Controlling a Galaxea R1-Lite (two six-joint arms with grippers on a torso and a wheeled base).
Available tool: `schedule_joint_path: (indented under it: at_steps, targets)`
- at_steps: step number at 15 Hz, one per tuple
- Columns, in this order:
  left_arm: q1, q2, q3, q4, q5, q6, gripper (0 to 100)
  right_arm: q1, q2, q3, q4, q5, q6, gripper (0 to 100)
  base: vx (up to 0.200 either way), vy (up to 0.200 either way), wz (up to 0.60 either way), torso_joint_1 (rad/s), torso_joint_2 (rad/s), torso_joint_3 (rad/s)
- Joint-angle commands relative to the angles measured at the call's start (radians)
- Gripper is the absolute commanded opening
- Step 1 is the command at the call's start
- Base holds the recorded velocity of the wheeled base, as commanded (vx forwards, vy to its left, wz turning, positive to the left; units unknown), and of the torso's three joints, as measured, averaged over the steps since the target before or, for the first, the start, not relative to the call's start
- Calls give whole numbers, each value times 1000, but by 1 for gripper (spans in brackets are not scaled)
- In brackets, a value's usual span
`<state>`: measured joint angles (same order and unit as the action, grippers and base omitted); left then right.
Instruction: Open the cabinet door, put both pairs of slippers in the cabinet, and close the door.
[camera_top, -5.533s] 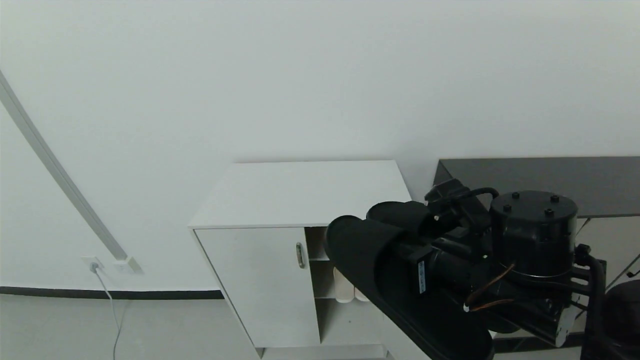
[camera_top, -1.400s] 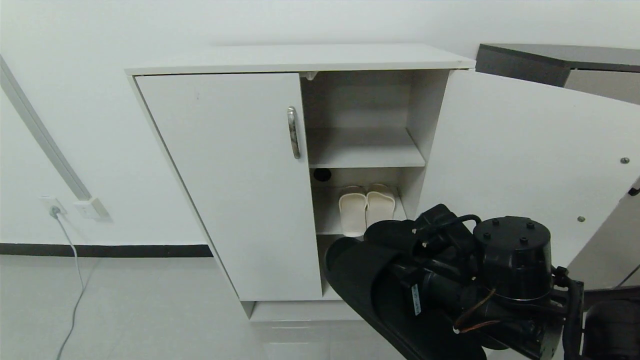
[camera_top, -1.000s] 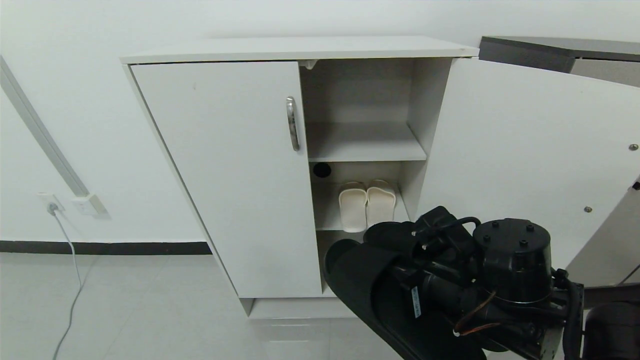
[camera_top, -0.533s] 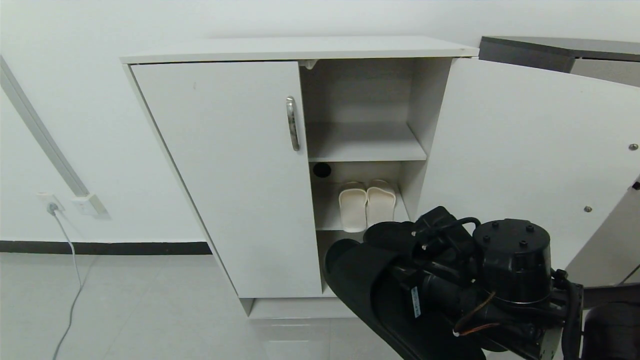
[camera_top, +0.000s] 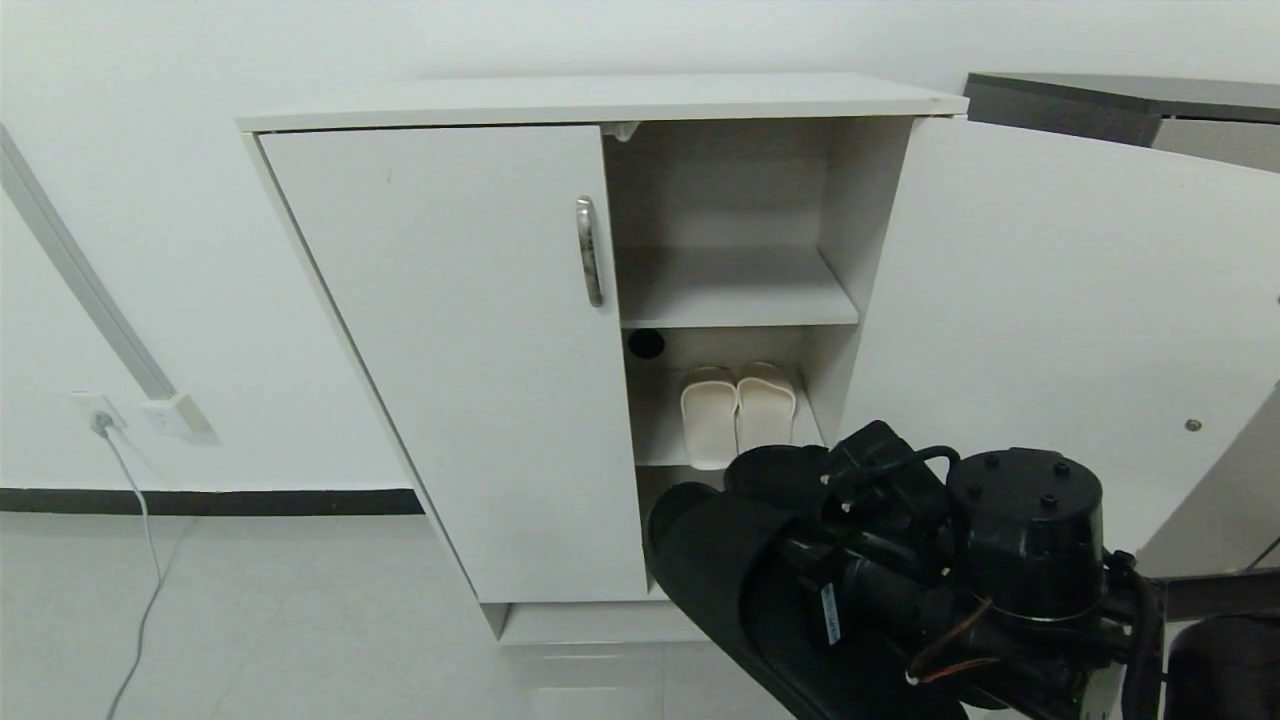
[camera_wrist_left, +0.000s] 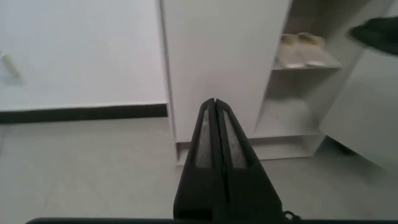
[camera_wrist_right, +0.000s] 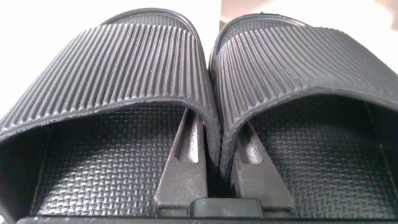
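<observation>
the right gripper (camera_wrist_right: 216, 121) is clamping the black slippers (camera_top: 730, 560) together, one finger (camera_wrist_right: 186, 155) sitting inside each slipper under its ribbed strap and the two adjoining inner walls being pinched between them. in the head view the pair is hanging in the air low in front of the cabinet (camera_top: 600, 95), toes pointing toward its open right half, just before the lowest compartment and not yet inside. the right door (camera_top: 1050, 300) is standing swung wide open, while the left door (camera_top: 450, 350) is sitting closed with its metal handle (camera_top: 590, 250) upright along its inner edge. the white slippers (camera_top: 738, 410) are lying side by side, touching each other, on the middle shelf (camera_top: 660, 445), with the upper shelf (camera_top: 735, 290) above them. the left gripper (camera_wrist_left: 214, 109) is hovering over the pale floor (camera_wrist_left: 93, 168) in front of the closed left door, its fingers pressed tightly together with nothing between them. a wall outlet (camera_top: 95, 410) is sitting to the left of the cabinet with a cable (camera_top: 140, 560) trailing down to the floor, and a dark-topped table (camera_top: 1120, 90) is standing behind the open door.
</observation>
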<state>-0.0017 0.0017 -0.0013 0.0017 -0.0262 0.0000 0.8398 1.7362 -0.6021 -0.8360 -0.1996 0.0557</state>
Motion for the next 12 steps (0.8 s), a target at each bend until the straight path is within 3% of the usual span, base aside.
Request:
schedule_joint_path:
  at_steps: [1, 4, 7, 9, 10, 12]
  targets:
    - [-1, 0, 0, 0, 0, -2, 0, 9, 6, 2, 0, 0, -1, 0, 0, 0, -600, -2, -2, 2]
    - [-1, 0, 0, 0, 0, 0, 0, 19, 19, 5, -2, 12, -16, 0, 0, 0, 0, 0, 0, 0]
    - [-1, 0, 0, 0, 0, 0, 0, 42, 143, -16, -141, -15, -14, 0, 0, 0, 0, 0, 0, 0]
    - [-1, 0, 1, 0, 0, 0, 0, 67, 258, -157, -169, -230, 13, 0, 0, 0, 0, 0, 0, 0]
    - [-1, 0, 0, 0, 0, 0, 0, 76, 281, -217, -141, -277, 39, 0, 0, 0, 0, 0, 0, 0]
    - [-1, 0, 0, 0, 0, 0, 0, 78, 289, -378, 110, -359, 139, 0, 0, 0, 0, 0, 0, 0]
